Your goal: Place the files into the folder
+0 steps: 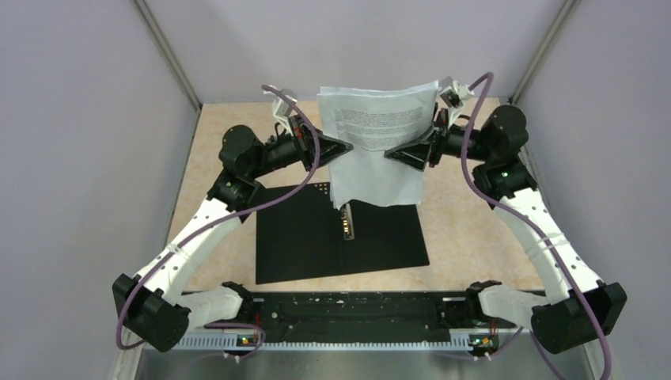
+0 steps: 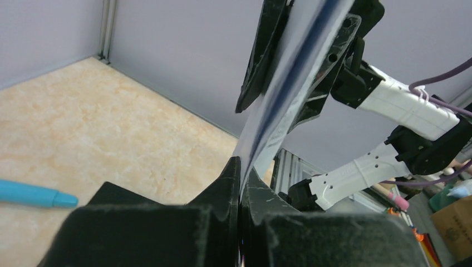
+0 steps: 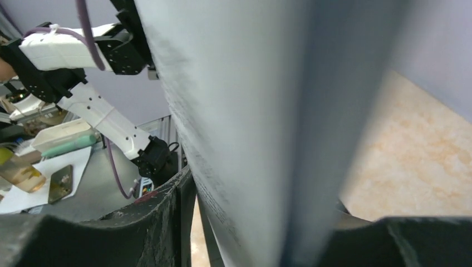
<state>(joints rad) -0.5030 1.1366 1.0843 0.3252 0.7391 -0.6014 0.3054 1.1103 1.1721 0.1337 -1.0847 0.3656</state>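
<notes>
**Top view**
- Files (image 1: 378,142): thin white stack, rumpled, grey print on upper half. Held upright in the air by the left claw, over the folder's far edge.
- Left claw (image 1: 345,147): clamped on the files' left edge.
- Right claw (image 1: 392,155): part open around the files' right edge.
- Folder (image 1: 301,237): laid open & flat on table (image 1: 475,229), black inside up.
- Folder contents: metal clip (image 1: 347,222) seen at the spine.
- Hidden: mid part of the folder's far edge is covered by the files. Whether the sheets' lower edge touches it can't be told.

**Left wrist view**
- Files: seen edge-on & blurred, pinched betw. the left claw's fingers at the bottom, running up to the right claw's black fingers.
- Blue pen (image 2: 33,194): lying on the table at left, cut off by the frame edge.

**Right wrist view**
- Files: blurred grey-white sheet filling the middle, print not legible.
- Right claw fingers (image 3: 167,222): dark, at the bottom, partly cut off. They are open around the sheet.
</notes>
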